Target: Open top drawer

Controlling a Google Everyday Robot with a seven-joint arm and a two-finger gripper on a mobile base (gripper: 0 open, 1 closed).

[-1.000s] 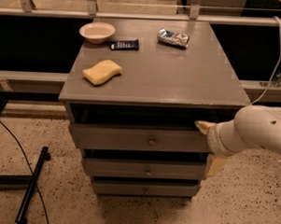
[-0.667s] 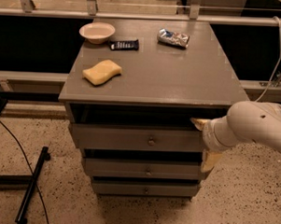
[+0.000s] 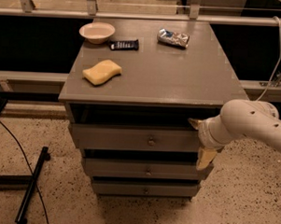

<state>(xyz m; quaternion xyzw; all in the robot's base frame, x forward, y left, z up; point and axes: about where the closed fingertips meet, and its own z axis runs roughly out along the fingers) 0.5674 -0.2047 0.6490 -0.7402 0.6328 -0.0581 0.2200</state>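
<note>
Three grey drawer fronts stacked under one grey cabinet top (image 3: 179, 78). Widest and highest of them the top drawer (image 3: 125, 138), at centre of view, small round knob (image 3: 151, 142) mid-panel, dark gap above it beneath the cabinet top. At 3 o'clock of that panel the gripper (image 3: 199, 140), on a white arm (image 3: 247, 123) reaching in from 3 o'clock of the view. Fingers spread apart: one tan tip (image 3: 194, 122) at 12 o'clock over the panel's right end, the other at 6 o'clock below it. Cannot tell whether either touches the wood. On the cabinet top: white bowl (image 3: 97, 31) at 11 o'clock, dark bar (image 3: 124, 45) just beside it toward 3 o'clock, foil packet (image 3: 173, 37) at 1 o'clock, yellow sponge (image 3: 101, 72) at 9 o'clock. Two narrower drawers (image 3: 128, 168) at 6 o'clock of the top drawer.
</note>
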